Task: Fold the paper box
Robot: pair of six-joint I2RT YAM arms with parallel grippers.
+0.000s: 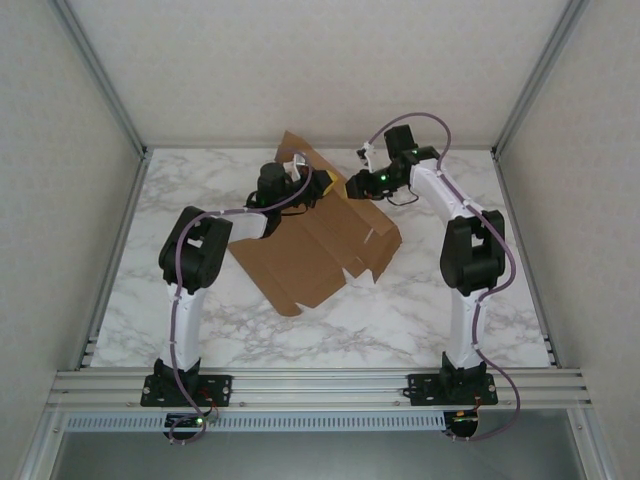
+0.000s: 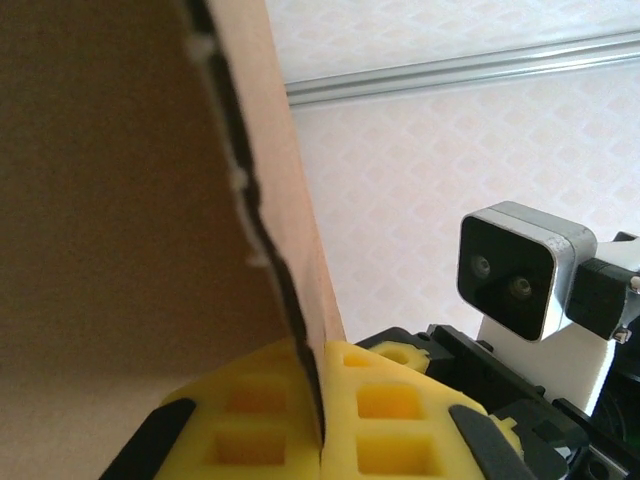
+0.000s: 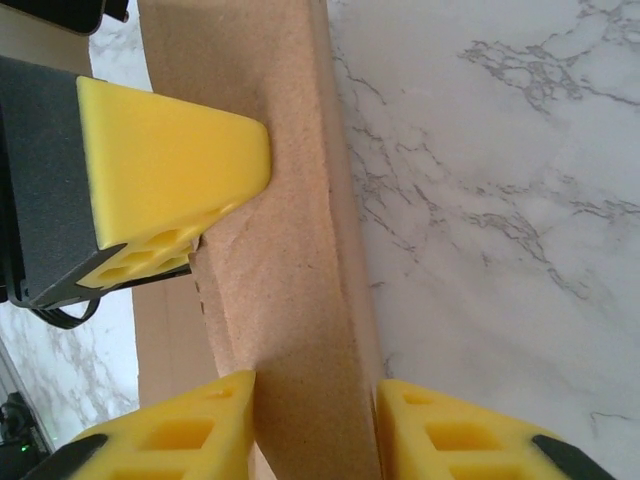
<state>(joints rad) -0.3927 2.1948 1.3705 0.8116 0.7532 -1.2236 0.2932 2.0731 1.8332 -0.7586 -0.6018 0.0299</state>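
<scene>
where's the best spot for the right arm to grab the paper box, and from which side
The raised far flap of the paper box: a thin edge standing off the table; the rest lies flat. Come from the right, jaws astride the edge, next to the left gripper, which pinches it.

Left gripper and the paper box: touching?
Touching. The left wrist view shows it: the left gripper has its jaws closed on the raised edge of the paper box, with the cardboard pinched between them and no gap.
</scene>
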